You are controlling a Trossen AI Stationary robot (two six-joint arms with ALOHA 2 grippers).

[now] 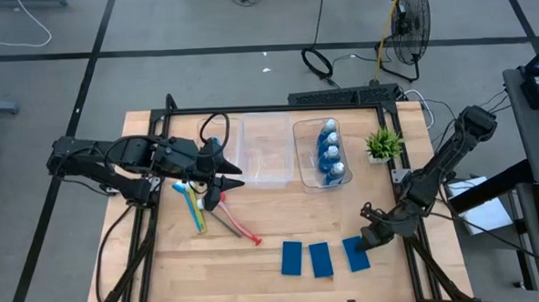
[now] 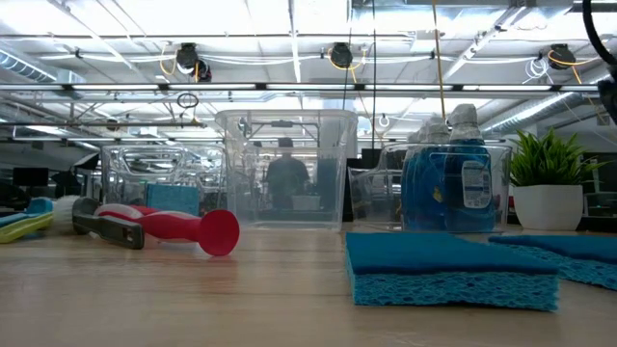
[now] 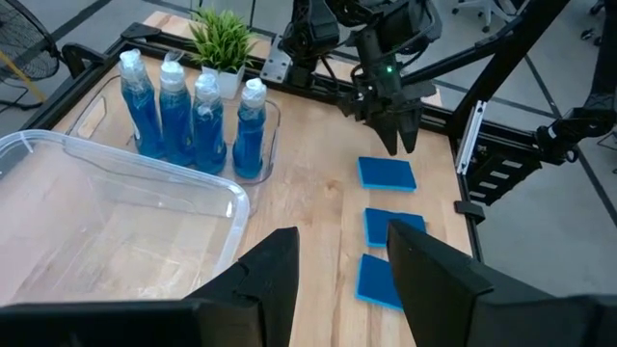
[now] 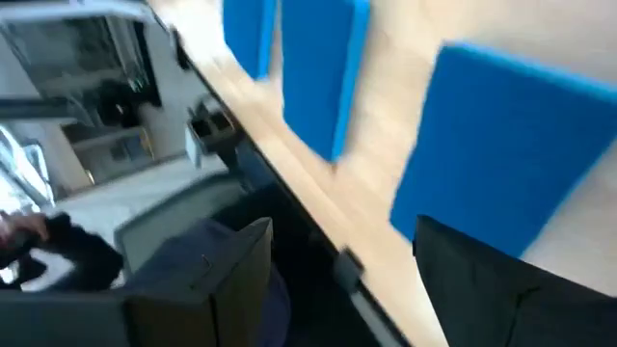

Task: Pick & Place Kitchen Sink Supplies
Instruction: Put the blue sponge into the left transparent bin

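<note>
Three blue sponges [image 1: 322, 258] lie flat in a row near the table's near edge; the closest shows in the low view [image 2: 448, 270]. My right gripper [image 1: 369, 235] is open and hovers just above the rightmost sponge [image 4: 511, 164], seen from across the table too [image 3: 393, 135]. Several blue-and-white bottles [image 1: 332, 153] stand upright in the right clear bin [image 3: 193, 106]. The red brush [image 1: 238, 225] and the yellow-green and light-blue brushes [image 1: 197, 209] lie on the table. My left gripper [image 3: 342, 280] is open and empty above them [image 1: 222, 185].
An empty clear bin [image 1: 265, 151] sits in the middle, and another [image 1: 225, 135] is partly under my left arm. A potted plant [image 1: 384, 144] stands at the far right. Bare wood lies left of the sponges. A person [image 2: 286, 178] stands beyond the table.
</note>
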